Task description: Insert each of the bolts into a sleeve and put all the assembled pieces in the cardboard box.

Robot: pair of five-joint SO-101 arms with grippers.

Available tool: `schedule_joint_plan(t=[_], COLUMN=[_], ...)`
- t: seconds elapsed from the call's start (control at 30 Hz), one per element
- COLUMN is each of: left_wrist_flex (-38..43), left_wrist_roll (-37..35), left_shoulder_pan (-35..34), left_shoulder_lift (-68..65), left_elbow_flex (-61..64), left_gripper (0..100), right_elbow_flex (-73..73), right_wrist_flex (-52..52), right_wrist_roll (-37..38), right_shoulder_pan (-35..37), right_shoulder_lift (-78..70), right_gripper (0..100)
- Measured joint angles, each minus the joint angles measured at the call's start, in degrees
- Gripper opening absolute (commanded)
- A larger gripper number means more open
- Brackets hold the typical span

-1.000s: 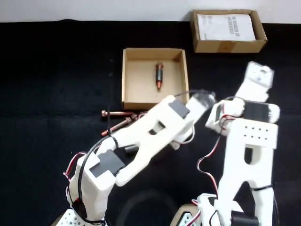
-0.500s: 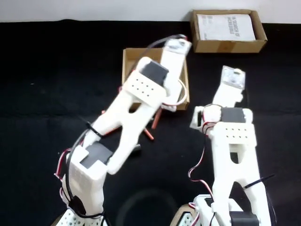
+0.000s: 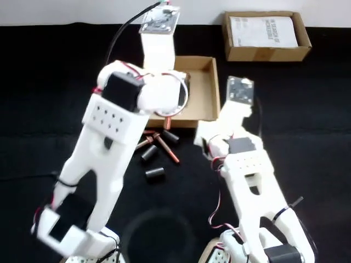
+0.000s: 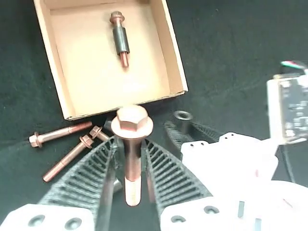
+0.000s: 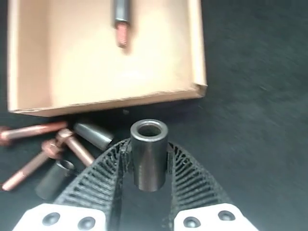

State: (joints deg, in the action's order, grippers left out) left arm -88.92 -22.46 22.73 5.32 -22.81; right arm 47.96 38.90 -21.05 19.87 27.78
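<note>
Over the table's far half, left gripper [image 4: 130,144]: fingers drawn narrow, clamped on the shank of a bolt [image 4: 131,126].
Bolt, look: copper-coloured, flanged hex head above the fingertips, threaded end below; held upright.
Bolt, place: just outside the front wall of the cardboard box [image 4: 172,57].
Right gripper [image 5: 148,148]: clamped on a sleeve [image 5: 149,161].
Sleeve, look: dark grey metal tube, upright, bore open at the top; also just outside the box's front wall.
Assembled piece [image 4: 120,37]: one bolt seated in a dark sleeve, lying on the box floor, head toward the wall farthest from the grippers, thread tip protruding.
Loose bolts [image 4: 60,134]: three on the black table [image 3: 307,115] by the box's front corner, one partly behind a finger.
Loose sleeves [image 3: 155,175]: three, on their sides among the loose bolts.
Hidden: in the high view an arm covers much of the box; the right wrist view cuts the assembled piece off at the frame edge.
View differences: the left wrist view takes in the right gripper's sleeve near its own bolt; the high view adds a second box [image 3: 263,53] holding a printed sheet at the table's far edge.
</note>
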Motion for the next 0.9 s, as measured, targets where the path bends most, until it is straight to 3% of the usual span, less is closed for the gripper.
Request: schedule_joint_plan(t=[0.13, 0.37, 0.47, 0.7, 0.9], left_wrist_flex=[9.6, 37.4, 42.5, 44.8, 50.3], left_wrist_roll=[0.0, 3.1, 3.5, 3.5, 3.5], left_shoulder_pan=[-1.6, -1.5, -1.4, -3.0, -4.5], left_shoulder_lift=[11.6, 40.5, 50.8, 56.1, 56.2], left_elbow_flex=[16.2, 55.1, 67.2, 72.4, 72.6], left_gripper=[1, 1, 1, 1, 1], right_elbow_flex=[4.0, 6.2, 6.2, 10.4, 20.3], right_wrist_flex=[-9.3, -19.5, -22.6, -24.8, -29.4], right_wrist_roll=[-0.1, -0.1, -0.1, 0.2, 6.9], right_shoulder_pan=[2.5, 4.2, 4.6, 9.6, 13.9], right_shoulder_lift=[0.0, -0.1, -0.1, 7.6, 23.6], right_gripper=[0.7, 0.7, 0.7, 0.7, 0.6])
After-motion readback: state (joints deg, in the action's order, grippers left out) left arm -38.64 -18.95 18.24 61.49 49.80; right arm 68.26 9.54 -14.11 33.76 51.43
